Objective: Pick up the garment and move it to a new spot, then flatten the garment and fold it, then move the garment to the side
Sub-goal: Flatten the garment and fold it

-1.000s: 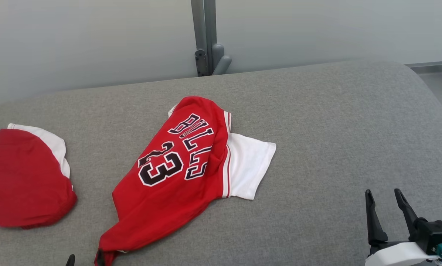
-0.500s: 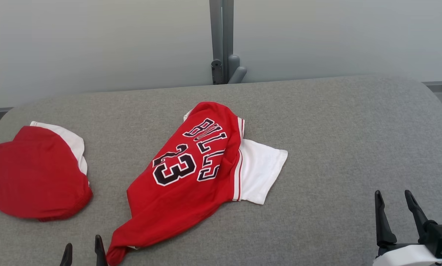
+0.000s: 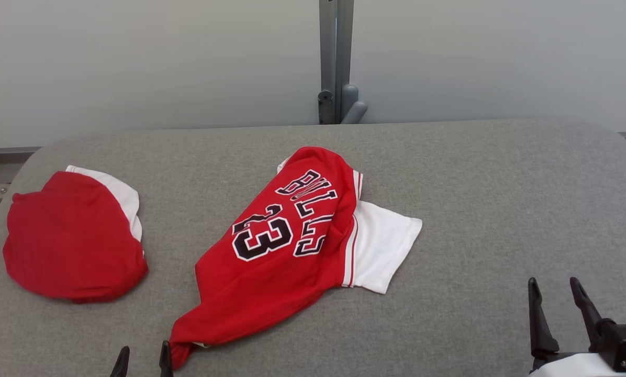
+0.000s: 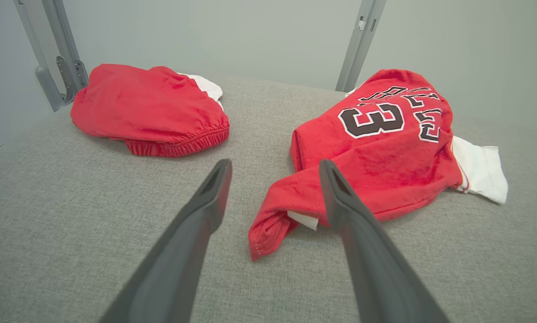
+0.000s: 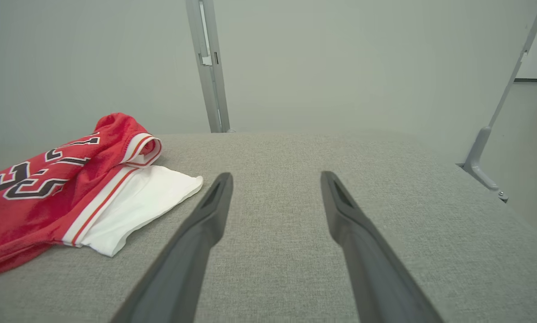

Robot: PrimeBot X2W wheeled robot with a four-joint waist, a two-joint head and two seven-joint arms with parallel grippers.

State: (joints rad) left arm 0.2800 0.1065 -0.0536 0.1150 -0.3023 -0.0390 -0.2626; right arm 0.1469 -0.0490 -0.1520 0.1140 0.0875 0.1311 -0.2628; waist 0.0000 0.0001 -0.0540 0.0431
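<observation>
Right, pick-up step, grasp not yet made. Jersey (image 3: 287,246) lay crumpled mid-tabletop (image 3: 475,209), its near corner just beside left tool (image 3: 144,348), released, empty. Right tool (image 3: 553,283) likewise released, well apart from jersey. Next move, likely: left tool onto that corner, pinch, lift.

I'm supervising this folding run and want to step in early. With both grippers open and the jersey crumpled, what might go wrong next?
1. The left gripper sits open by the bunched near corner of the jersey; closing there may pinch several layers, lifting it twisted.
2. The right gripper is far from the cloth, so a one-handed lift could drag it.
3. The other red garment lies to the left; moving that way risks overlap.
</observation>
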